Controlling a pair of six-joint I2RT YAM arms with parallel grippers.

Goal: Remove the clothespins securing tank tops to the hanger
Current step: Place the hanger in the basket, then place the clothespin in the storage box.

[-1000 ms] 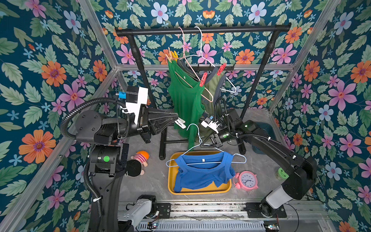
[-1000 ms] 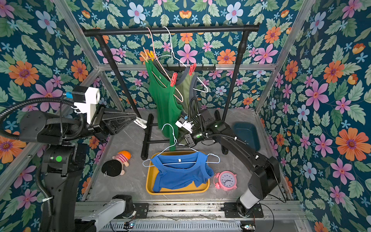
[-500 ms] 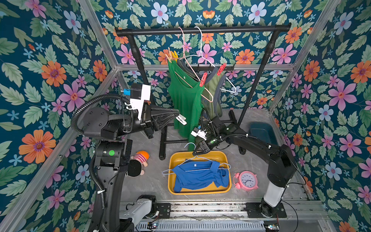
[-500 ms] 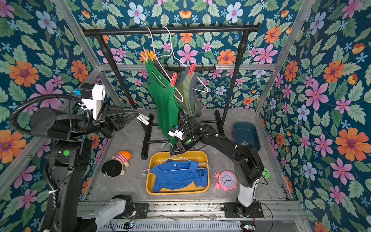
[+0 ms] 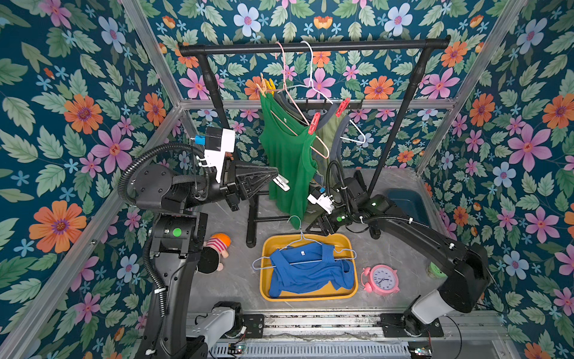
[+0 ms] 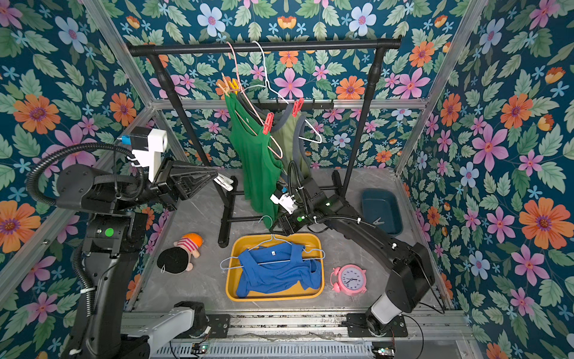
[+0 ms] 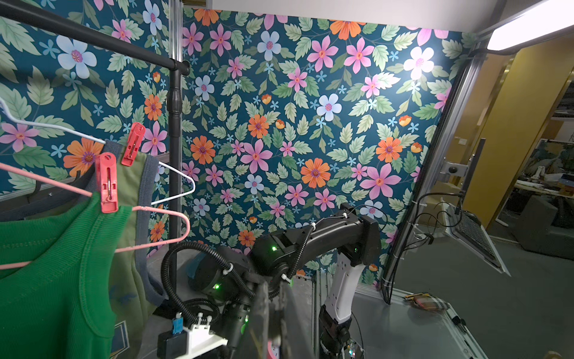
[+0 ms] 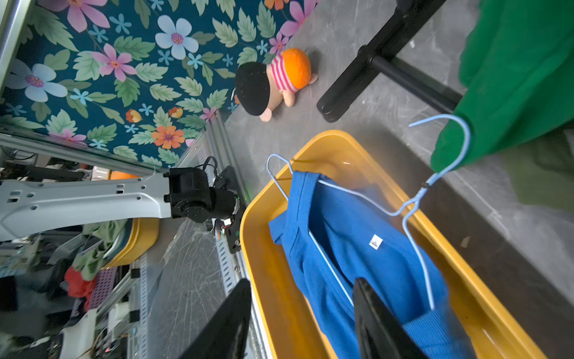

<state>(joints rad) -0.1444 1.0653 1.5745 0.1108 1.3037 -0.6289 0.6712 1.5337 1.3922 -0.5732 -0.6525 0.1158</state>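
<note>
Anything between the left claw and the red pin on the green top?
Nothing visible: the left wrist view shows the red clothespin unobstructed, clipped on the green top. However, the left claw is shut on a pale clothespin.

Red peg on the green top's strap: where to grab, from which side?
I'd pinch the free upper tails of the red clothespin, coming down from above. It stands near upright, lower end clamped over the green tank top strap and pink hanger, so only its top is clear.
</note>
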